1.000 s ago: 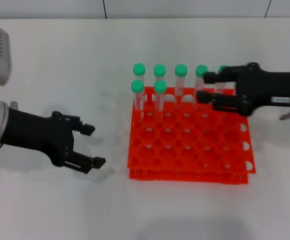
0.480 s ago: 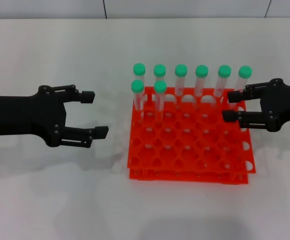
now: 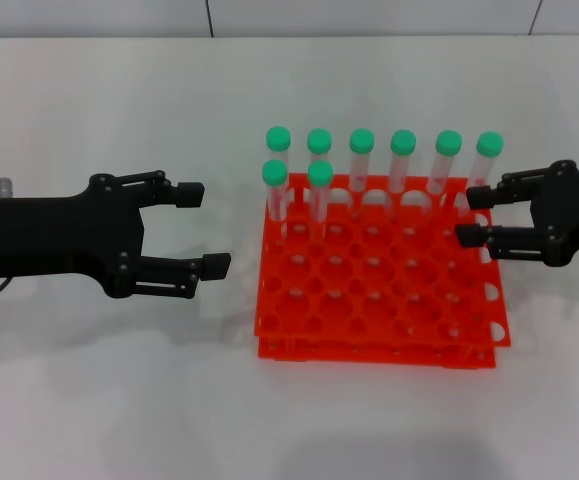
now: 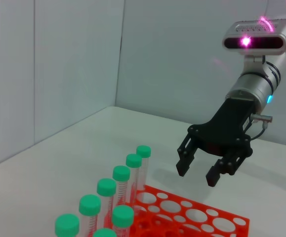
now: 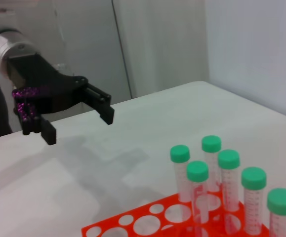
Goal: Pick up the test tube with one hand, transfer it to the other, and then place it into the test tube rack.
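White table [image 3: 89, 400] under everything. Bright orange-red test tube rack [image 3: 379, 310] standing a little right of the centre, two tiers, grid of round holes. To the left of the rack, apart from it, left gripper [image 3: 209, 228] at the end of a black body, fingers spread wide, nothing between them. At the right edge of the rack, over its far corner, right gripper [image 3: 474, 215], fingers also parted and holding nothing. In the rack, eight green-capped tubes [image 3: 361, 160] upright: six in the far row, two in the next row at the left end. Among them the rightmost test tube [image 3: 486, 165], far right corner hole, just beside the right fingertips, not gripped.
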Tool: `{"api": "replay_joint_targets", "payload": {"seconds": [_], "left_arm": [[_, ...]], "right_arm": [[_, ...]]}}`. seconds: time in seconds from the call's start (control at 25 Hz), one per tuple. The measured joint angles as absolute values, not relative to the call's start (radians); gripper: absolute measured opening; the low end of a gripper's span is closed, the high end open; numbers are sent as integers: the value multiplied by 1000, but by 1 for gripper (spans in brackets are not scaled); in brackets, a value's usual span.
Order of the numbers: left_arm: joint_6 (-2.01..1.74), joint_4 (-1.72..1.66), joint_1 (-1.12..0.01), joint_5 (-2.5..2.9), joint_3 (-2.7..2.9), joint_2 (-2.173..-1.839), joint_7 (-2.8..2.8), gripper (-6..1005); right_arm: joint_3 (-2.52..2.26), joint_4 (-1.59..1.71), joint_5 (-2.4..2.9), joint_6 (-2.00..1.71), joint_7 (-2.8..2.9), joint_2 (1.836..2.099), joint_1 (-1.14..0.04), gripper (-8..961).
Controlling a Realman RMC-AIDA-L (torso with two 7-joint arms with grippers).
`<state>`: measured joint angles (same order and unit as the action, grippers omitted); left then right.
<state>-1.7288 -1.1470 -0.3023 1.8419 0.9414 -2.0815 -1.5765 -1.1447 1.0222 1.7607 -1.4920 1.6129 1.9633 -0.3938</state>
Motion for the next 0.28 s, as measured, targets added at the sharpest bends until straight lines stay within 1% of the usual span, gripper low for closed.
{"api": "replay_joint_targets", "payload": {"seconds": [0.12, 0.28], "left_arm": [[-1728, -1145, -303, 1842, 942, -2082, -1576, 887], [-1728, -1144, -302, 1843, 942, -2082, -1576, 887]], "right_arm": [[-1112, 1017, 1761, -1490, 1609, 1978, -389, 488], [-1102, 1014, 1763, -1490, 1605, 1984, -386, 488]]}}
